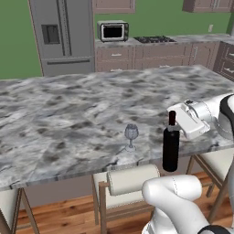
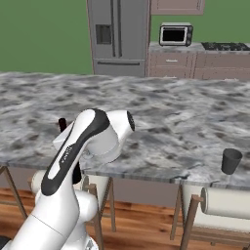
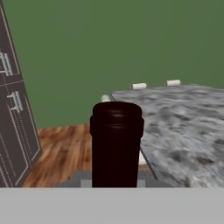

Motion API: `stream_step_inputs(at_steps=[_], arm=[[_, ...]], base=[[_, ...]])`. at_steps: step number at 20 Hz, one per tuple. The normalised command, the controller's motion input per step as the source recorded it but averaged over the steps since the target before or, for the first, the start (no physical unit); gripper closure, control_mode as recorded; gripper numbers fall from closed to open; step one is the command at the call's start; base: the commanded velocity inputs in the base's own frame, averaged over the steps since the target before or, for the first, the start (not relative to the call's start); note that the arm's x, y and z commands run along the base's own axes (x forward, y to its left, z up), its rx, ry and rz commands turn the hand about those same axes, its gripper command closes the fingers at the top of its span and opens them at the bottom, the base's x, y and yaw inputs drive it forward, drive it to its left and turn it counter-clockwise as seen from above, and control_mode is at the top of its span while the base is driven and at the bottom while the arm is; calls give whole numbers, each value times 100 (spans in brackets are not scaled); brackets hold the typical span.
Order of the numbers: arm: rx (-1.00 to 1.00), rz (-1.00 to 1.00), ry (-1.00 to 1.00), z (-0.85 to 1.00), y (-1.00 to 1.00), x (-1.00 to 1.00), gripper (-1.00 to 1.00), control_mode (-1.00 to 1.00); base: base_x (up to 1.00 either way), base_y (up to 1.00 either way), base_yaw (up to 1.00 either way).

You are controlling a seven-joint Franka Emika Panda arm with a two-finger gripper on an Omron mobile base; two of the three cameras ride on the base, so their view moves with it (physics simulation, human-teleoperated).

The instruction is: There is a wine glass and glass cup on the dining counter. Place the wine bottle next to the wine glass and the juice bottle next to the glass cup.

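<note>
Gripper [image 1: 176,119] clamps the wine bottle [image 1: 171,148] by its neck; you see it upright off the dining counter's [image 1: 68,114] near edge, at 3 o'clock from the wine glass [image 1: 131,136].

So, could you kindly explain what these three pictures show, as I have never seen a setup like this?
It is a rendered kitchen with a white robot arm on a driving base. Two pictures come from cameras on the base, behind the arm to its left and right; the third looks along the hand itself. The arm's tool is shut on the neck of a dark wine bottle, held upright at the near edge of the marbled dining counter. The hand camera sees the bottle's dark red top up close. On the counter stand a small clear wine glass, left of the bottle, and, further right, a short dark cup. Cushioned stools sit below.
</note>
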Motion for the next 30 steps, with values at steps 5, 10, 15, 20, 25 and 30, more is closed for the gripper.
stream_step_inputs(at_steps=[5,10,15,20,25,30], arm=[[0,0,0,0,0,0,100,100],[0,0,0,0,-2,6,100,-100],[12,0,0,6,-4,26,100,-100],[10,0,-1,5,-7,35,100,-100],[0,0,-1,-4,-17,39,100,-100],[-3,0,0,-11,-21,38,100,-100]], base=[[0,0,0],[0,0,0],[0,0,0],[0,0,0],[0,0,0],[0,0,0]])
